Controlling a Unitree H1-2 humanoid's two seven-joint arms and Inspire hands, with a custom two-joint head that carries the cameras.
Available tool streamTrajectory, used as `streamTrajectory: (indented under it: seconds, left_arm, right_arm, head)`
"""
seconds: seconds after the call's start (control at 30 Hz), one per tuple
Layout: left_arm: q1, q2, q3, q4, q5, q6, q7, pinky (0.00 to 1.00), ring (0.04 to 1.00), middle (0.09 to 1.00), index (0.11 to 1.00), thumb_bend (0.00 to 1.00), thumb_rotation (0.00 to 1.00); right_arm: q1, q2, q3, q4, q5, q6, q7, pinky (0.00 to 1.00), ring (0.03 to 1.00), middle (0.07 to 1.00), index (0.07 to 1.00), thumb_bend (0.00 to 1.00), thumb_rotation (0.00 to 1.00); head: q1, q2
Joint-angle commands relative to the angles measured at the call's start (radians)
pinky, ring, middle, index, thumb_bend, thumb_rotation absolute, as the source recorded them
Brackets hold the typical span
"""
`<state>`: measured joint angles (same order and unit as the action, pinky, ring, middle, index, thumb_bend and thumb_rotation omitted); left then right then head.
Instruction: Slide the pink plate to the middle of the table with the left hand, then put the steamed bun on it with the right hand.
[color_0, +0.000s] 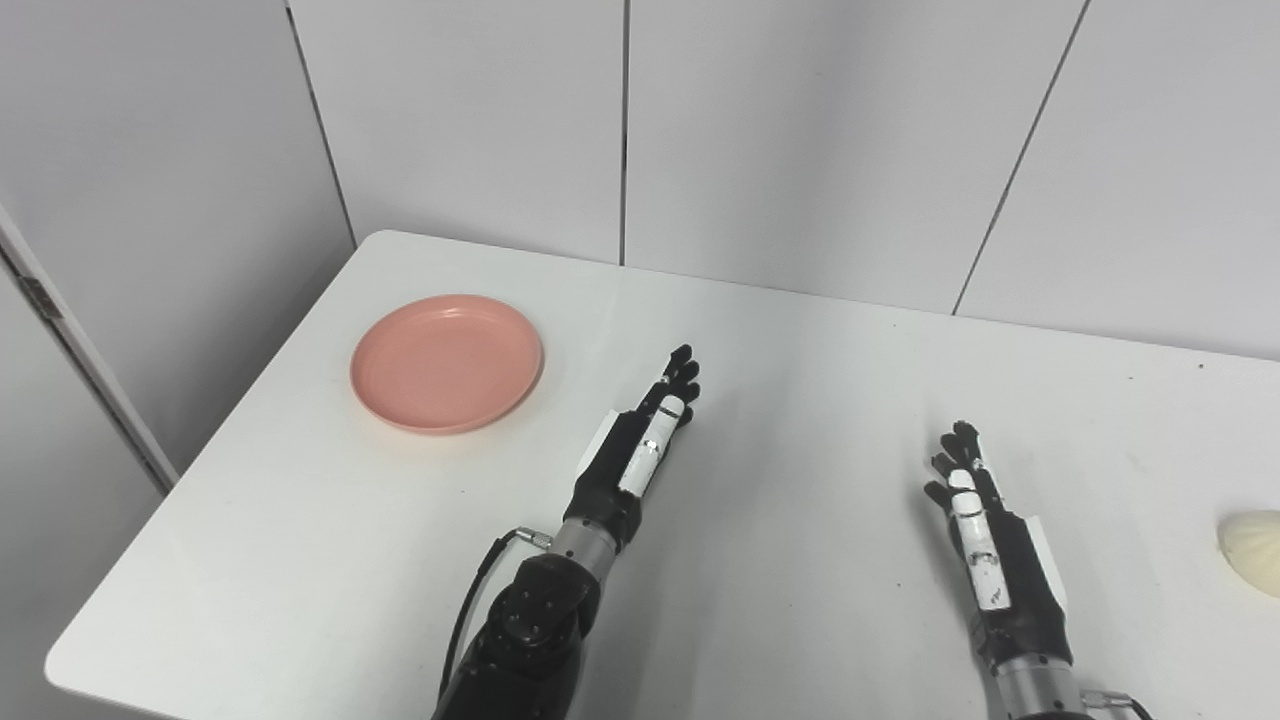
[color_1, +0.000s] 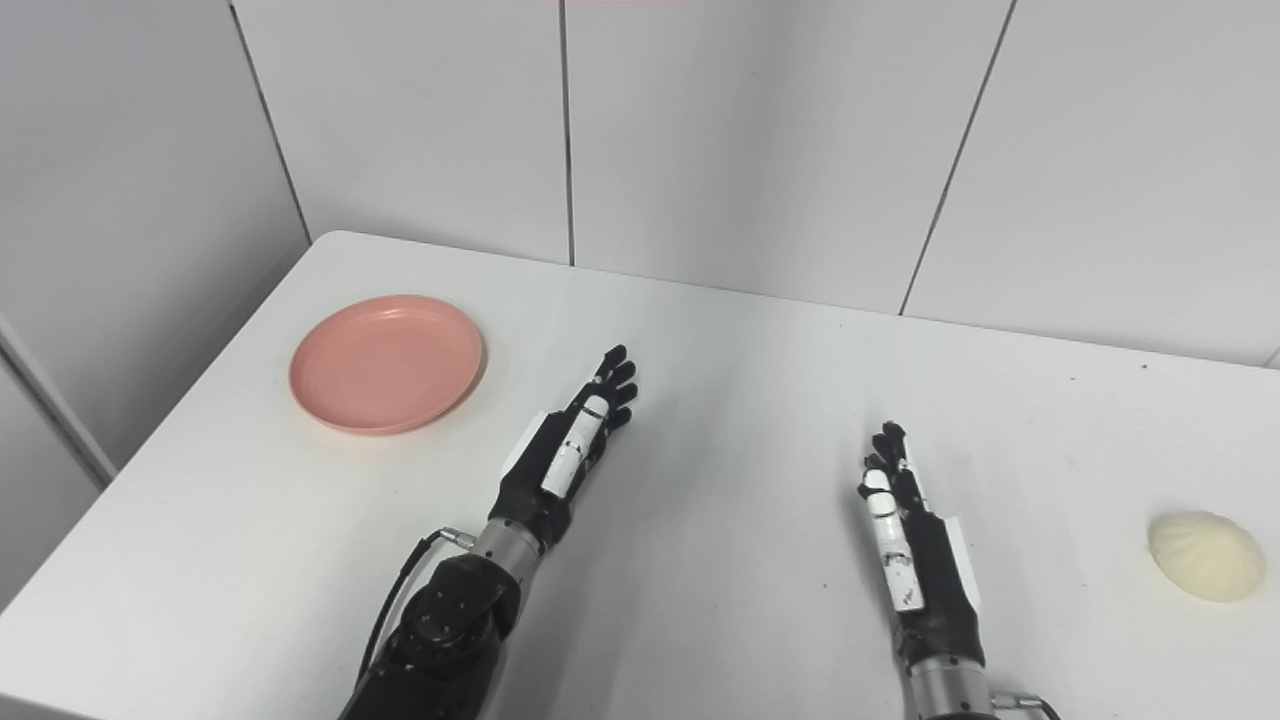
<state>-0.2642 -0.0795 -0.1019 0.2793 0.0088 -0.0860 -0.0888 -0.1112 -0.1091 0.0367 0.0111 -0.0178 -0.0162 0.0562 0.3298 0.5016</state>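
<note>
White table (color_0: 300, 560): round pink plate (color_0: 446, 362) (empty, far-left).

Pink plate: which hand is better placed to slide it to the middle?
Left. The left hand is open beside the pink plate, which sits far left; the right hand is nearer the steamed bun.

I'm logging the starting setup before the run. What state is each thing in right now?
pink plate: empty, flat on the table's left side, untouched.
steamed bun: lying on the table at the far right, not held.
left hand: open, holding nothing, right of the plate and apart from it.
right hand: open, holding nothing, left of the bun and apart from it.
table: white, carrying the plate and the bun.
</note>
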Motion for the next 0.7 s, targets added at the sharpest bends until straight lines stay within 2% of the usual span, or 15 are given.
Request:
streamTrajectory:
  seconds: [0.0, 0.17, 0.43, 0.67]
  left_arm:
    - [0.079, -0.009, -0.006, 0.061, 0.005, -0.011, 0.011, 0.97, 0.976, 0.986, 0.999, 0.36, 1.0]
    - [0.079, -0.011, 0.006, 0.001, -0.004, -0.001, 0.02, 0.98, 0.974, 0.986, 0.997, 0.35, 1.0]
    - [0.07, -0.004, 0.03, -0.151, -0.026, 0.066, 0.024, 1.0, 0.981, 0.991, 0.999, 0.38, 1.0]
    - [0.044, 0.015, 0.059, -0.302, -0.054, 0.12, 0.016, 0.94, 0.94, 0.959, 0.97, 0.43, 1.0]
  right_arm:
    - [0.007, -0.004, -0.004, -0.013, -0.001, -0.002, 0.005, 1.0, 0.97, 0.985, 1.0, 0.16, 1.0]
    - [0.005, -0.003, -0.005, -0.006, -0.003, -0.007, 0.003, 0.99, 0.968, 0.984, 0.999, 0.15, 1.0]
    - [-0.003, -0.006, -0.004, 0.005, -0.011, -0.007, 0.001, 0.99, 0.965, 0.981, 0.997, 0.15, 1.0]
    - [-0.013, -0.009, -0.008, 0.031, -0.008, -0.021, 0.004, 0.99, 0.967, 0.983, 0.998, 0.14, 1.0]
  head:
    - [0.0, 0.003]
    - [-0.005, 0.005]
    - [-0.002, -0.001]
    - [0.004, -0.011]
